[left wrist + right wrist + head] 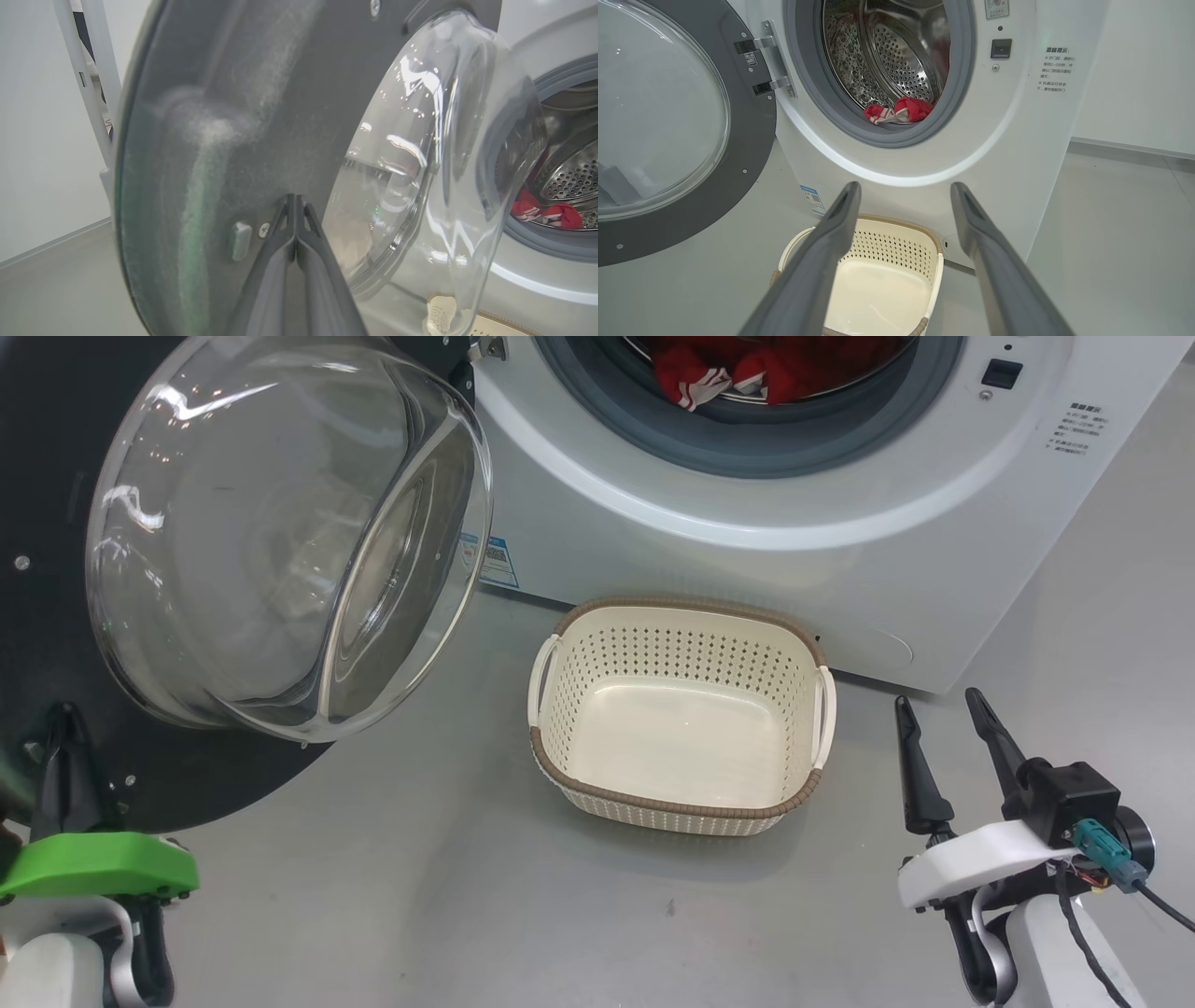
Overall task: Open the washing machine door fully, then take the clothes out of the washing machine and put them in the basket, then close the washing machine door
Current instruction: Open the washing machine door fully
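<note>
The washing machine door (280, 541) stood swung out to the left, a glossy black ring around a big bulging clear glass bowl that caught the light. Beside it the white washing machine (747, 551) gaped open, with a grey seal around the perforated steel drum. And there lay the clothes (747, 373), a bright red heap with white striped trim, low at the drum's front. The basket (681, 649), cream, perforated and brown-rimmed, sat on the grey floor (420, 877) just before the machine, its smooth bottom bare. Left end effector (295, 205): fingers pressed together, tips right at the door's dark inner face. Right end effector (938, 705): fingers spread wide apart, to the right of the basket.
</note>
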Motion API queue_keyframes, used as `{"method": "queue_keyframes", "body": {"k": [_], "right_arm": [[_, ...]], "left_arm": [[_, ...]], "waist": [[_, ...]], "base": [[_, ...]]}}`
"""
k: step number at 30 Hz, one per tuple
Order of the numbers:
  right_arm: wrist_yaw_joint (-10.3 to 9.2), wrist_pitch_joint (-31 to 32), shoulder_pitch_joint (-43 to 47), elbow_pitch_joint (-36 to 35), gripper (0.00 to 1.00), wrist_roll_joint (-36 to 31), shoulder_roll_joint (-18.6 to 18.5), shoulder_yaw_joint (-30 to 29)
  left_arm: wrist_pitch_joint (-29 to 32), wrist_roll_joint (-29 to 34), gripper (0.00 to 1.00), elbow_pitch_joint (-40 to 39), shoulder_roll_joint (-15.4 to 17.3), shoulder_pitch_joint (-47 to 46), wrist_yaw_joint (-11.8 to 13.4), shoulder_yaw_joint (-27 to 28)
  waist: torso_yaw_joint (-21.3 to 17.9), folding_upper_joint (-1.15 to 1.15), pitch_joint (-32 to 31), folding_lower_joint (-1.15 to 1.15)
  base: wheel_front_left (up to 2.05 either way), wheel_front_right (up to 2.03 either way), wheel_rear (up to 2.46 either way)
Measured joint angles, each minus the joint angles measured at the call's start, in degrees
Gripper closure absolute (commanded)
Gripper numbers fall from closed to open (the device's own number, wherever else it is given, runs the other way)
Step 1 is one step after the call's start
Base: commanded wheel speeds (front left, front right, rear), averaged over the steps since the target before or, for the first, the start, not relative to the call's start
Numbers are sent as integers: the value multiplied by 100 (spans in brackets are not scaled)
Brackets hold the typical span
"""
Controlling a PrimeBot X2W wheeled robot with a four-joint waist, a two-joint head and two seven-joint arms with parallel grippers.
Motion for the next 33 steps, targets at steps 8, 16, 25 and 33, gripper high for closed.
{"method": "queue_keyframes", "body": {"k": [8,16,25,33], "right_arm": [[10,0,-42,58,0,-3,0,2],[65,0,-36,132,0,30,0,99],[67,0,105,166,0,236,1,171],[67,0,224,158,0,326,3,302]], "left_arm": [[-19,170,100,16,-11,12,26,-202],[-64,271,100,-90,-65,227,26,-303],[-104,475,100,-407,-107,756,26,-489],[-104,617,100,-736,-126,1170,13,-755]], "waist": [[-14,0,-66,0],[-66,0,-214,0],[-182,0,-487,0],[-290,0,-702,0]], "base": [[0,0,0],[0,0,0],[0,0,0],[0,0,0]]}}
